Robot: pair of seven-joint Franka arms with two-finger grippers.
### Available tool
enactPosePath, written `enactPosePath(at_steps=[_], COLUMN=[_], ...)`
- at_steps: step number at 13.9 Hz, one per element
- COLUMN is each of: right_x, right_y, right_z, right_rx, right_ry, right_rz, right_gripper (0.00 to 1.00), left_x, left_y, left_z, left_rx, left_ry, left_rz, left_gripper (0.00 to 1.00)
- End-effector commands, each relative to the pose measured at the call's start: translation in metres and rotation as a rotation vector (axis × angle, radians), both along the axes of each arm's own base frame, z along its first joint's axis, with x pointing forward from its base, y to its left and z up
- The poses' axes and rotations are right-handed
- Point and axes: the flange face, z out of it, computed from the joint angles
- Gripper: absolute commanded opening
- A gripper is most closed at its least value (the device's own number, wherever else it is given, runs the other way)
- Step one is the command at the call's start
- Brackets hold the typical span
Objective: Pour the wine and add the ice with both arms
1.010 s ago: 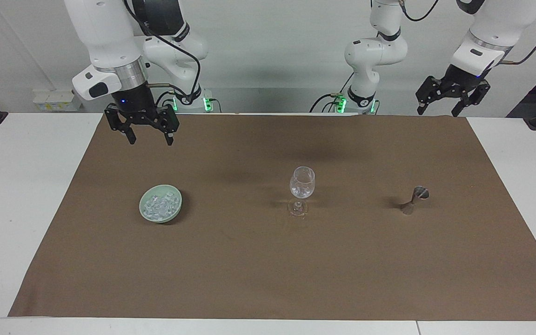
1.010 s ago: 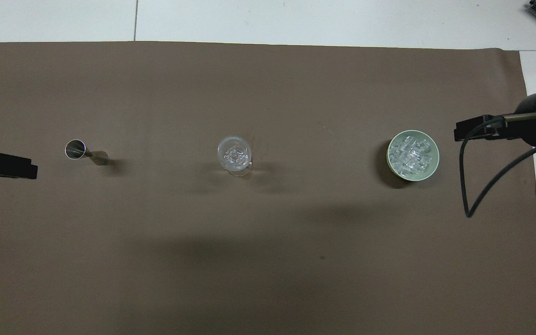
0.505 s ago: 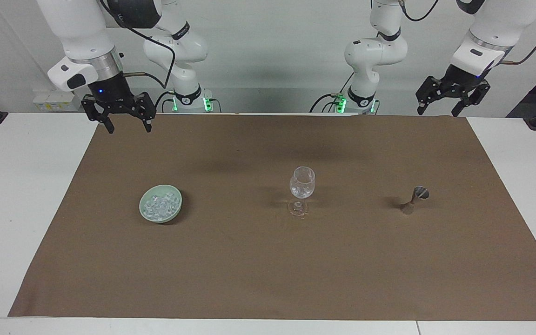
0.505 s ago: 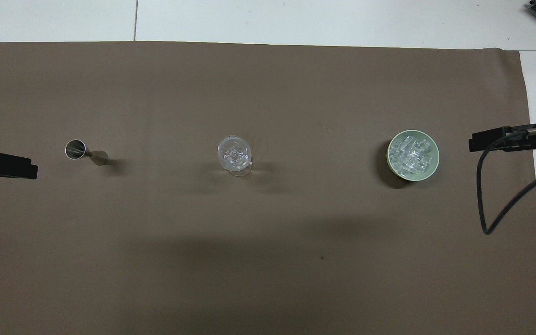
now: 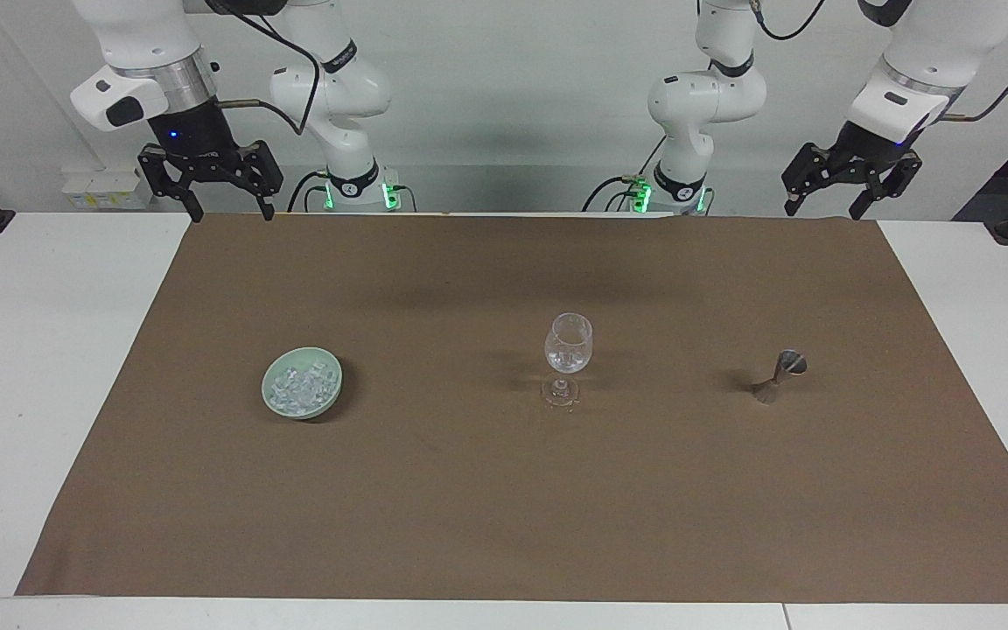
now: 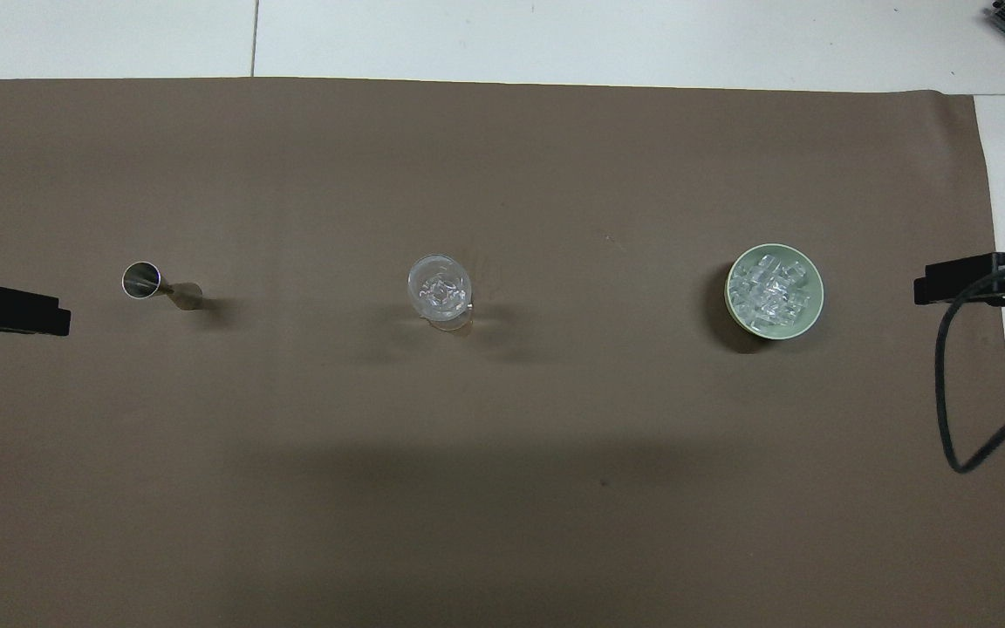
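Note:
A clear wine glass [image 5: 568, 346] stands mid-mat with a few ice chunks [image 5: 566, 357] in its bowl; it also shows in the overhead view [image 6: 440, 288]. More ice [image 5: 298, 385] fills a green bowl [image 5: 265, 390] toward the right arm's end, ice [image 6: 771, 290] and bowl [image 6: 819, 293] also showing from overhead. A steel jigger [image 5: 780, 374] stands toward the left arm's end. My right gripper [image 5: 233, 213] hangs open and empty high over the mat's end by the bowl. My left gripper [image 5: 824, 210] hangs open and empty high over the mat's end by the jigger.
A brown mat [image 5: 504, 507] covers most of the white table [image 5: 23, 367]. A black cable [image 6: 947, 410] hangs from the right wrist. In the overhead view only the tips of the left gripper [image 6: 49, 316] and the right gripper [image 6: 926, 283] show.
My right gripper has risen and drawn back over the mat near the bowl toward the robots' edge. The left arm and the objects have not moved.

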Motion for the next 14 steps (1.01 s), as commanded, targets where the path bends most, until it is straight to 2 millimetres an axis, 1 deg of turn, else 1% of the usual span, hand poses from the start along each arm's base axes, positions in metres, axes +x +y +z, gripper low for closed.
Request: enactPosePath(at_steps=[1,3,6,9,14], right_x=[0.0017,0.0019,0.0021,0.0017,0.0022], right_y=[0.0082,0.0100,0.0100,0.0106,0.0105], right_z=[0.0061,0.0041,0.0020,0.0030,-0.0019], right_rx=[0.039,0.039,0.034,0.033,0.031], right_ry=[0.012,0.014,0.015,0.012,0.016], right_rz=[-0.079,-0.058,0.019,0.014,0.021], right_gripper=[1.00,1.00,1.00,1.00,1.00], left_x=[-0.0026,-0.0026,-0.0026,-0.0026,-0.0026], left_y=[0.0026,0.0026,0.0026,0.0026,0.0026], left_z=[0.0059,0.0059,0.0059,0.0059,0.0059], left_rx=[0.004,0.004,0.004,0.004,0.004], left_ry=[-0.012,-0.012,-0.012,-0.012,-0.012], left_rz=[-0.005,-0.005,-0.005,-0.005,-0.005], left_gripper=[1.00,1.00,1.00,1.00,1.00])
